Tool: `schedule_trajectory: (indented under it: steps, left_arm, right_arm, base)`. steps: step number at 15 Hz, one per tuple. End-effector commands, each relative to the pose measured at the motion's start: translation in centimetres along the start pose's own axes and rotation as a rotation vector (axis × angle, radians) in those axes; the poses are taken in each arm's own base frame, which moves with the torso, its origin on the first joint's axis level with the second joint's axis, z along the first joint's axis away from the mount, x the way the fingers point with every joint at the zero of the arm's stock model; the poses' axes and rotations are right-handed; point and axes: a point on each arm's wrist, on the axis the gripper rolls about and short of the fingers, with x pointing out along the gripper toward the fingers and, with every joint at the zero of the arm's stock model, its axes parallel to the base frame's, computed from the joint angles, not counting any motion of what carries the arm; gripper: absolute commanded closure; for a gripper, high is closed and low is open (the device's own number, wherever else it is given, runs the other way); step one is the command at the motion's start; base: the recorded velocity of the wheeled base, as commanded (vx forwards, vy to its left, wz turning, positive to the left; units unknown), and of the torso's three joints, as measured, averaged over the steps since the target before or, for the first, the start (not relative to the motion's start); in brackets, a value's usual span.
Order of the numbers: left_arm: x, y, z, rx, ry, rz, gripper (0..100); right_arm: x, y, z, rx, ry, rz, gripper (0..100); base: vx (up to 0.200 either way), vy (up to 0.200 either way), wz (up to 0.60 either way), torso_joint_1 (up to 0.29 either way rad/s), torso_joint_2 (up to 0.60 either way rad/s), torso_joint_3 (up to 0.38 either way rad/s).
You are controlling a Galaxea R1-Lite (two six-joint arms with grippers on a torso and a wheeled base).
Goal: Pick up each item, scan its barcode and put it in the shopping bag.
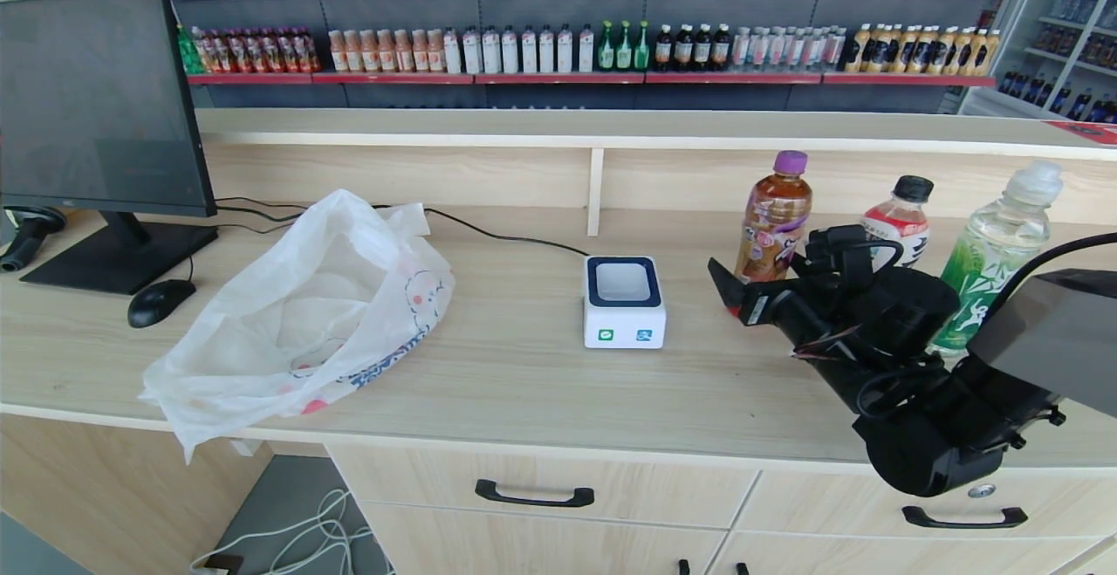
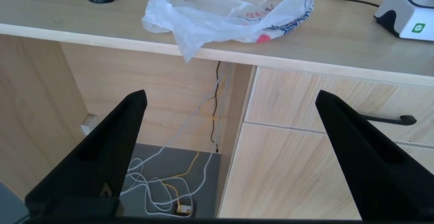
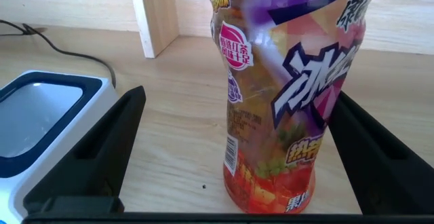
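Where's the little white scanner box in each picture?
Head view: scanner mid-counter, between shopping bag and tea bottle.
Left wrist view: scanner on the counter, past the shopping bag.
Right wrist view: scanner beside the tea bottle.
Shared landmark: its black cable.

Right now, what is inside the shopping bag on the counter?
Inside the shopping bag I see only its own crumpled white plastic folds; no item's shape shows through. The part bunched at the counter edge is covered by the layers, so something small could hide there.
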Motion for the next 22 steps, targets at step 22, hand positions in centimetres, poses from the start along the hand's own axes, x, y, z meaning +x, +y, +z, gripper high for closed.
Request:
schedule_trajectory:
  steps: [22]
  left_arm:
    - [0.0, 0.0, 0.0, 0.0, -0.003, 0.0, 0]
  right_arm:
    - [4.1, 0.1, -0.7, -0.036, -0.1, -0.01, 0]
  base:
    - [0.0, 0.0, 0.0, 0.0, 0.0, 0.0]
